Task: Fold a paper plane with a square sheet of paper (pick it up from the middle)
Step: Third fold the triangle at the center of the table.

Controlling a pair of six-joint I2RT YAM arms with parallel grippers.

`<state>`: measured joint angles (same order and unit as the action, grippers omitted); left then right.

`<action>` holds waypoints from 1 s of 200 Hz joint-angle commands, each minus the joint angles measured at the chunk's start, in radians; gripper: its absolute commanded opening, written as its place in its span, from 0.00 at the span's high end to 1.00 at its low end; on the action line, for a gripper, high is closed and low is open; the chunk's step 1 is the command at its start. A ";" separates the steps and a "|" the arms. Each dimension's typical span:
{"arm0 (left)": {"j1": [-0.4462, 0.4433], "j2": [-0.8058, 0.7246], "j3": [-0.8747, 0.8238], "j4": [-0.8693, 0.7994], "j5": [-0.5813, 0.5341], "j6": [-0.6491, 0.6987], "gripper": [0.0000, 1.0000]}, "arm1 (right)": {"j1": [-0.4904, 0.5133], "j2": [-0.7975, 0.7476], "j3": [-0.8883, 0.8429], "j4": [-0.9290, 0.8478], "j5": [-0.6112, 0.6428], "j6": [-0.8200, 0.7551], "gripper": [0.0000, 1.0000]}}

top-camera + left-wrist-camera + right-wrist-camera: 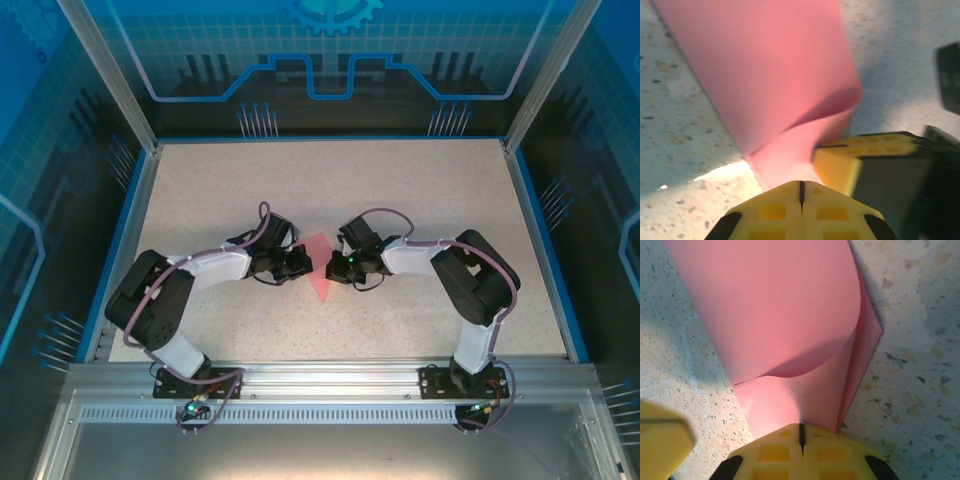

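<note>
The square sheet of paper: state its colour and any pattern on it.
The sheet is plain pink-red, no pattern; clearest in the right wrist view.

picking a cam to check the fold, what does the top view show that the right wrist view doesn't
Top adds: the left arm and right arm at full length, and the paper as a narrow triangle pointing at the table's near edge, lying between the left pincer and right pincer.
Right wrist adds: the paper's top layer curling up off the lower one, and the right pincer's shut tips meeting its near edge.
Shared: pink paper, both pincers, speckled table.
</note>
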<state>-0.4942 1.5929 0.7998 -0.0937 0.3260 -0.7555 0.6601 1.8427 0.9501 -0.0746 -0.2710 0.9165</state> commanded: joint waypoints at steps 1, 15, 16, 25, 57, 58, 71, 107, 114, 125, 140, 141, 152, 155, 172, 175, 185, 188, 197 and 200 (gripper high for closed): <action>-0.011 -0.053 -0.050 0.025 0.010 -0.033 0.98 | -0.011 0.046 0.002 -0.082 0.023 0.022 0.97; -0.023 -0.062 -0.083 0.061 0.027 -0.064 0.98 | -0.011 0.045 0.005 -0.086 0.018 0.029 0.96; -0.024 -0.062 -0.085 0.063 0.028 -0.066 0.98 | -0.011 0.044 0.004 -0.085 0.018 0.030 0.96; -0.036 -0.059 -0.101 0.087 0.039 -0.084 0.98 | -0.012 0.043 0.007 -0.086 0.014 0.037 0.96; -0.088 -0.033 -0.135 0.154 0.061 -0.138 0.99 | 0.003 0.040 0.006 -0.064 -0.017 0.087 0.97; -0.089 -0.033 -0.137 0.155 0.061 -0.138 1.00 | 0.004 0.040 0.006 -0.064 -0.018 0.089 0.97; -0.104 -0.025 -0.145 0.162 0.061 -0.147 1.00 | 0.016 0.036 0.002 -0.047 -0.031 0.119 0.97; -0.123 -0.003 -0.177 0.180 0.067 -0.165 1.00 | 0.036 0.031 0.006 -0.030 -0.039 0.166 0.96; -0.126 0.004 -0.181 0.183 0.067 -0.166 1.00 | 0.035 0.031 0.007 -0.030 -0.038 0.171 0.96; -0.130 0.015 -0.184 0.181 0.063 -0.166 1.00 | 0.036 0.032 0.009 -0.031 -0.034 0.171 0.96; -0.132 0.030 -0.188 0.167 0.054 -0.163 1.00 | 0.033 0.036 0.016 -0.039 -0.032 0.155 0.96; -0.132 0.031 -0.188 0.165 0.053 -0.162 1.00 | 0.032 0.036 0.017 -0.040 -0.031 0.152 0.96; -0.133 0.040 -0.188 0.139 0.041 -0.152 1.00 | 0.030 0.041 0.027 -0.051 -0.026 0.130 0.96; -0.133 0.042 -0.188 0.129 0.036 -0.150 1.00 | 0.029 0.043 0.029 -0.052 -0.025 0.123 0.96; -0.132 0.047 -0.189 0.085 0.007 -0.135 1.00 | 0.020 0.053 0.054 -0.077 -0.021 0.038 0.96; -0.132 0.047 -0.189 0.076 0.002 -0.131 1.00 | 0.019 0.055 0.059 -0.083 -0.020 0.020 0.96; -0.133 0.045 -0.191 0.053 -0.011 -0.120 1.00 | 0.014 0.061 0.072 -0.090 -0.013 -0.047 0.95; -0.132 0.045 -0.190 0.047 -0.014 -0.117 1.00 | 0.013 0.064 0.074 -0.090 -0.008 -0.065 0.95; -0.132 0.045 -0.194 0.036 -0.019 -0.109 1.00 | 0.007 0.064 0.072 -0.081 0.004 -0.111 0.93; -0.133 0.045 -0.194 0.034 -0.021 -0.108 1.00 | 0.005 0.065 0.073 -0.075 0.001 -0.126 0.93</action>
<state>-0.6182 1.6142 0.6262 0.0662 0.3618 -0.9024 0.6800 1.8736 1.0016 -0.1188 -0.3035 0.9474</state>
